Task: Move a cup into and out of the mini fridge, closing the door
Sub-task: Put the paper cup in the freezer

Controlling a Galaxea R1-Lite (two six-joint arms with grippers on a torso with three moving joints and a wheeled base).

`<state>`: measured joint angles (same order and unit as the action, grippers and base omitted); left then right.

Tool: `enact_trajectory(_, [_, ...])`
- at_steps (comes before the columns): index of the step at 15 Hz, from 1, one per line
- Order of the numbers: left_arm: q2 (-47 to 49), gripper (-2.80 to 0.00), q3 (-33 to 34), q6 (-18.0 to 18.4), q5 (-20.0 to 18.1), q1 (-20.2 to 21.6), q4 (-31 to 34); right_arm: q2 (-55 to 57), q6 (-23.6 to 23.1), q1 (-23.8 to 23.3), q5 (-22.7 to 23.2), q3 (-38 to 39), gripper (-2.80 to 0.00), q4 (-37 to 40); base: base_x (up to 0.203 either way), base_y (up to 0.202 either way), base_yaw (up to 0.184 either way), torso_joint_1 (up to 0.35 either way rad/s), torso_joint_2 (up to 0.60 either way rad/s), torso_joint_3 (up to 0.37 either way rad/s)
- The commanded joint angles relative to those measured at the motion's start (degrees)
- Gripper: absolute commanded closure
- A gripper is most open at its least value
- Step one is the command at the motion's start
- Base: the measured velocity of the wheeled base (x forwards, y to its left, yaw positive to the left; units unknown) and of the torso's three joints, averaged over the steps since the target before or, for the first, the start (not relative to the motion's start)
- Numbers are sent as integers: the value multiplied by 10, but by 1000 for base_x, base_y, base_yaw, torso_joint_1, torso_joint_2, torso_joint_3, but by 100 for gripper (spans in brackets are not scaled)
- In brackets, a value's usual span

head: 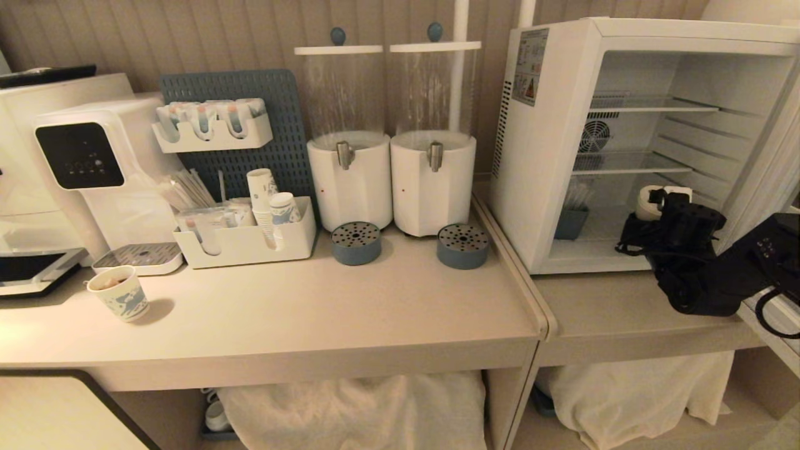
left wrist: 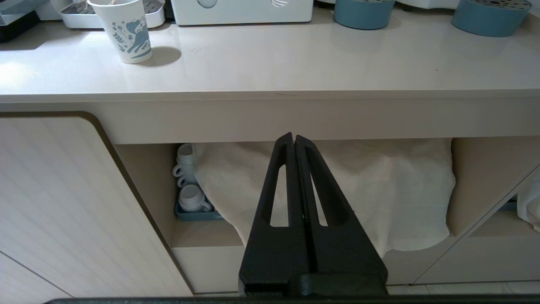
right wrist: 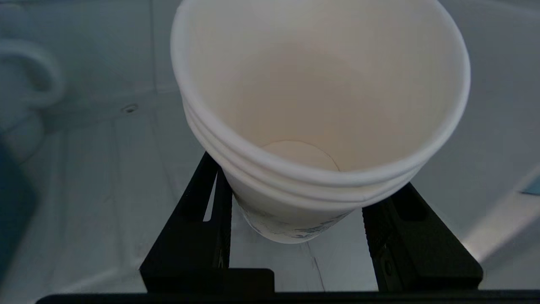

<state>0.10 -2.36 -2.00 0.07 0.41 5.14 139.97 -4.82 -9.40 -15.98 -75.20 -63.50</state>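
The mini fridge [head: 631, 144] stands on the lower right surface [head: 600, 312] with its front open; the door [head: 772, 156] shows only as a pale frame edge at the right of the head view. The right pincer [right wrist: 295, 228] reaches into the bottom compartment, its fingers [right wrist: 211, 219] pressed against both sides of the cup [right wrist: 320, 105], which is gripped upright, rim toward the wrist camera; three rolled rims appear nested. In the head view the cup [head: 650, 201] shows just beyond the black wrist, near a small blue-grey bin [head: 570, 223]. The left pincer [left wrist: 294, 143] is closed and empty, held below the surface edge [left wrist: 270, 95], on which a shorter printed cup [left wrist: 126, 31] stands.
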Motion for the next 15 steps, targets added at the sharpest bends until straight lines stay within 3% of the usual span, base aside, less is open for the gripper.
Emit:
enact_trajectory(1, [0,0,0,0,0,0,0,26,-1,0,-1,-30,0,3,0,0,0,0,0,0])
enact_trajectory(9, [0,0,0,0,0,0,0,87,-15,-3,0,-169,0,84,0,0,0,0,0,0])
enact_trajectory(15, [0,0,0,0,0,0,0,117,-15,-3,1,-203,0,115,0,0,0,0,0,0])
